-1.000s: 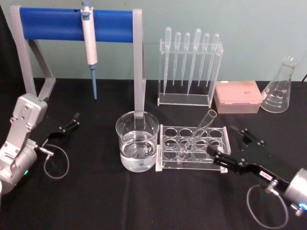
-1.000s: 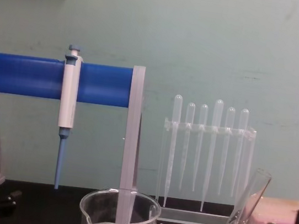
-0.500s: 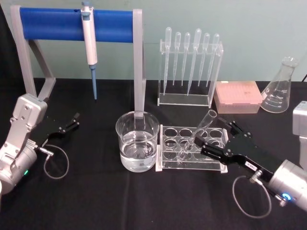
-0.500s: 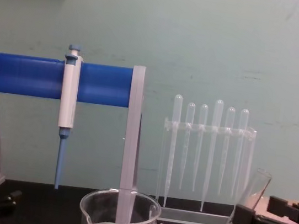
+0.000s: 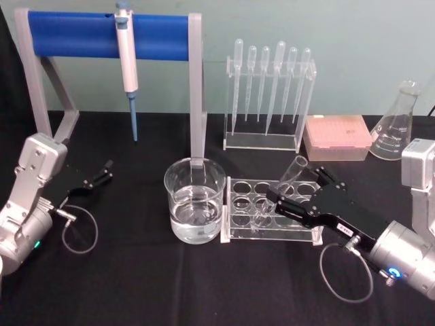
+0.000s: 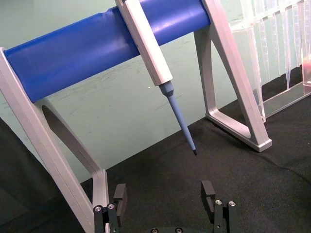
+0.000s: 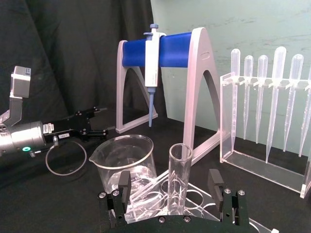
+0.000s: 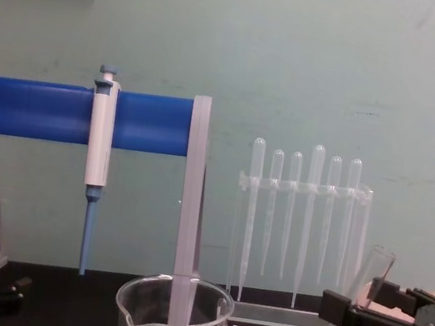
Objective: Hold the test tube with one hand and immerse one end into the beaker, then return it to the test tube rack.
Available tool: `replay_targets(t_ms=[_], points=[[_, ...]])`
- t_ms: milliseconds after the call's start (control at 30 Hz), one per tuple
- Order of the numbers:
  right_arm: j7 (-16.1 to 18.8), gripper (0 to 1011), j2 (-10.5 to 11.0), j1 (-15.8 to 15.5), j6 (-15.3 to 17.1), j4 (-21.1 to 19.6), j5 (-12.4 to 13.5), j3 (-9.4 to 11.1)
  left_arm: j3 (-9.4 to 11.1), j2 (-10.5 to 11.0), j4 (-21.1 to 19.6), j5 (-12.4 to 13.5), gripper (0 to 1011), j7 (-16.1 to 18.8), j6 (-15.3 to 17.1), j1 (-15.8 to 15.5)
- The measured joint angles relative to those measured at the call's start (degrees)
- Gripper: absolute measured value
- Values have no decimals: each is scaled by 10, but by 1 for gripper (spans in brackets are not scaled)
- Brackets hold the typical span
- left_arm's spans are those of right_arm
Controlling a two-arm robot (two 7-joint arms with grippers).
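Since the test tube [image 5: 287, 178] leans rather than stands straight, the coming grasp turns on that slant: its round bottom sits in a hole of the clear test tube rack [image 5: 234, 224], and its open mouth tips up, away from the robot and toward its right. The right gripper [image 5: 296, 183] has its jaws spread, one to each side of the tube's upper half, so the glass lies between them, crosswise to their closing line. The right wrist view shows a gap on both sides (slightly narrower on one), so nothing is pinched yet. I judge that closing squarely on the glass comes next, then a lift along the tube's own slanted axis, so that the bottom clears the hole without levering the rack. The beaker [image 5: 194, 200], part full of clear liquid, stands just beside the rack on the robot's left, which makes for a short carry. The left gripper [image 5: 105, 172] rests well apart at the left of the desk [image 5: 149, 285], jaws spread, plainly the farther arm
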Motion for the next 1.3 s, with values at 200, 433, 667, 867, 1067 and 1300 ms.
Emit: replay_targets(t_ms=[200,433,667,867,1067,1300], points=[[0,972,1,-1,0,-1,1,1,0,0,0,0,1000,0,0,0],[1,812,2,-2,0,-2,2,1,0,0,0,0,1000,0,0,0],[1,575,2,-2,0,-3,3,1,0,0,0,0,1000,0,0,0],[2,419,2,-2,0,-3,3,2,0,0,0,0,1000,0,0,0],[1,227,2,-3,0,-3,3,2,0,0,0,0,1000,0,0,0],[1,218,2,-3,0,-3,3,1,0,0,0,0,1000,0,0,0]])
